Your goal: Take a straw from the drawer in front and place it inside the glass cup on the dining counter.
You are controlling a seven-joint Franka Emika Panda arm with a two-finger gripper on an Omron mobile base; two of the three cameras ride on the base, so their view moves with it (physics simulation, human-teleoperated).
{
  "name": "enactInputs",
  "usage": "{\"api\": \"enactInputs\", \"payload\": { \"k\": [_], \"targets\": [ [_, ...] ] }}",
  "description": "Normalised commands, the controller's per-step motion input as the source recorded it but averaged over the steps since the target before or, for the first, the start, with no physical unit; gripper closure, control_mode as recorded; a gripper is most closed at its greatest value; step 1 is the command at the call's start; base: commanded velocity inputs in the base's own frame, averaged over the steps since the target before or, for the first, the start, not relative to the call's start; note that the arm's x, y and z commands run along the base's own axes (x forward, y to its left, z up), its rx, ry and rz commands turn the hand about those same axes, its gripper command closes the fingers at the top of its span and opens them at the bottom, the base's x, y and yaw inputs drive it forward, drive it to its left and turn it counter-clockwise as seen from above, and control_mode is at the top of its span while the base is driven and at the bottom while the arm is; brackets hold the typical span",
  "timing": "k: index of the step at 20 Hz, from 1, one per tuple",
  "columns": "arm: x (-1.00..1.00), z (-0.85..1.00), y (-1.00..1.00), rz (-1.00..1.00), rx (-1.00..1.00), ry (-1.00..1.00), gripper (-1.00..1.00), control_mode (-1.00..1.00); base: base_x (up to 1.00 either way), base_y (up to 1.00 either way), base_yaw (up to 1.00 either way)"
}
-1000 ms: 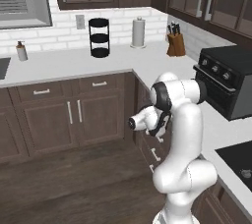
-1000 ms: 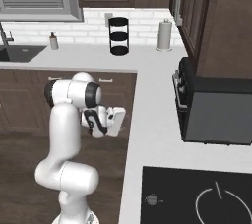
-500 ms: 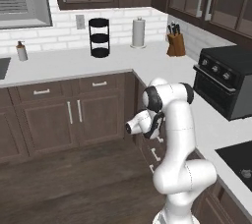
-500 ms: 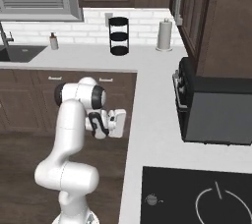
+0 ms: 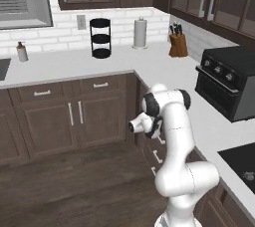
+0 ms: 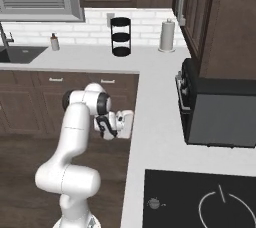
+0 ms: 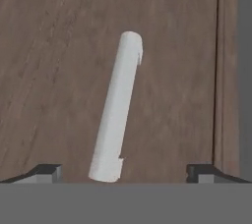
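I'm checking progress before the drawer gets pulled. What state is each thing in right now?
drawer: shut, front panel flush.
drawer handle: ungrasped, lying between the fingertips.
gripper: open, fingertips either side of the handle, not touching it.
oven: door closed.
wall-counter drawers: shut.
paper towel roll: upright.

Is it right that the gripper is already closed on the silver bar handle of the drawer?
No. In the hand view the gripper is open: its two fingertips stand wide apart on either side of the silver bar handle, not closed on it. The handle sits on the brown drawer front.
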Motion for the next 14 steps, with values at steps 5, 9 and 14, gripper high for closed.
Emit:
{"api": "enactInputs", "payload": {
  "k": [5,9,14],
  "targets": [
    [0.53,-0.32,-0.02,0.01,-0.02,0.09,-1.00,-1.00,0.00,0.00,0.00],
    [0.50,-0.21,-0.10,0.01,0.00,0.02,-1.00,-1.00,0.00,0.00,0.00],
    [0.55,-0.30,-0.13,0.04,0.00,0.00,-1.00,-1.00,0.00,0.00,0.00]
  ]
}}
